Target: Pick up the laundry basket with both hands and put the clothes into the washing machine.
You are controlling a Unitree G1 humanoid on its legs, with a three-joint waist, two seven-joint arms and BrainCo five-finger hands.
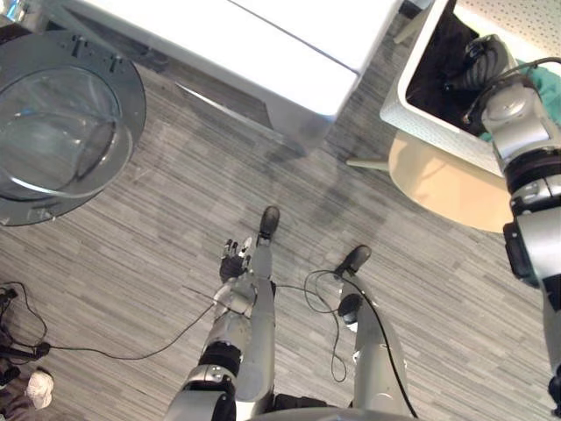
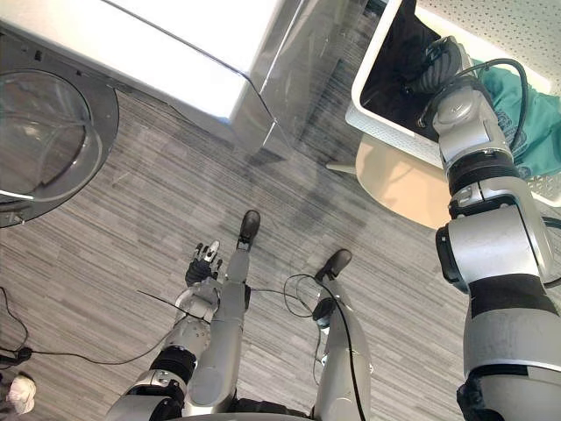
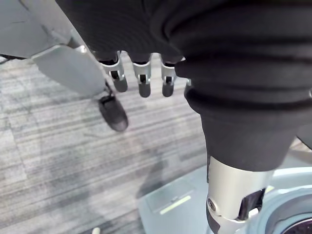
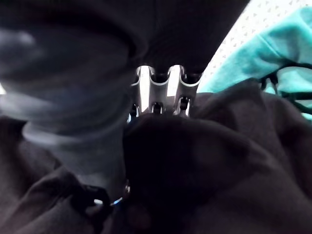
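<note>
- Your right hand [image 2: 438, 63] is down inside the laundry basket [image 1: 438, 133], at the far right of the scene.
- The right wrist view puts that hand against a dark garment [image 4: 204, 165]. The cloth bunches up around it, so you cannot tell whether it has a grip or is just pressing in.
- The basket is white and perforated, and it sits on a pale round stool [image 1: 438, 189]. The stool's edge sticks out on the basket's near side.
- Besides the dark clothes [image 1: 438, 61] on the basket's left side, there is a teal garment [image 2: 526, 114] on its right, beside your right arm.
- Your left hand [image 1: 235, 260] hangs low over the grey striped floor [image 1: 131, 281], near the middle of the scene. Its fingers [image 3: 141, 80] are straight and relaxed, and it holds nothing.
- The washing machine [image 1: 263, 44] is the white body at the far centre, left of the basket, with a strip of floor between the two.
- Its round glass door [image 1: 66, 123] stands swung open at the far left.
- The basket rests on the stool, and neither hand grips its rim.
</note>
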